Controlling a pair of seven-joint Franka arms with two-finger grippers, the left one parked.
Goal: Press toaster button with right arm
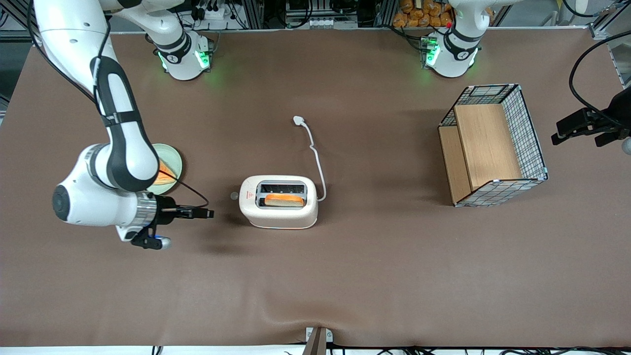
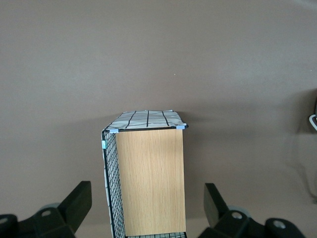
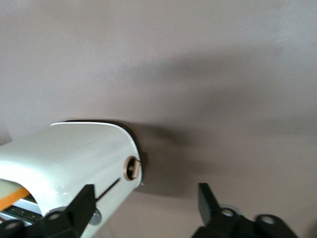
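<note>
Toaster: the cream-white two-slot toaster (image 1: 278, 201) stands near the middle of the tabletop (image 1: 345, 276), somewhat closer to the front-camera edge. A slice of toast (image 1: 284, 199) sits in the slot nearer the front camera; the other slot shows nothing in it.

Toaster button: the small round grey toaster button (image 1: 233, 195) projects from the narrow end that faces the working arm's end of the tabletop. In the right wrist view the toaster button (image 3: 132, 168) appears as a round knob on the curved end wall.

Cord: a white cord (image 1: 315, 158) runs from the toaster toward the robot-base edge and ends in a loose plug (image 1: 298, 120). It lies clear of the button end.

Right arm: the right arm (image 1: 116, 143) is folded low, wrist tilted, so the end effector (image 1: 209, 213) points mostly downward, leaning toward the button end.

End effector state: released. The right wrist view shows the two fingers (image 3: 81, 206) spread apart with nothing between them. The tip is near the toaster but not touching, and sits slightly nearer the front camera than the button.

Plate: a pale green plate (image 1: 170, 170) lies partly under the forearm.

Basket: a wire-mesh basket (image 1: 493, 143) with wooden boards rests toward the parked arm's end.

Next move, judged: draw back from the toaster, toward the plate's side.
</note>
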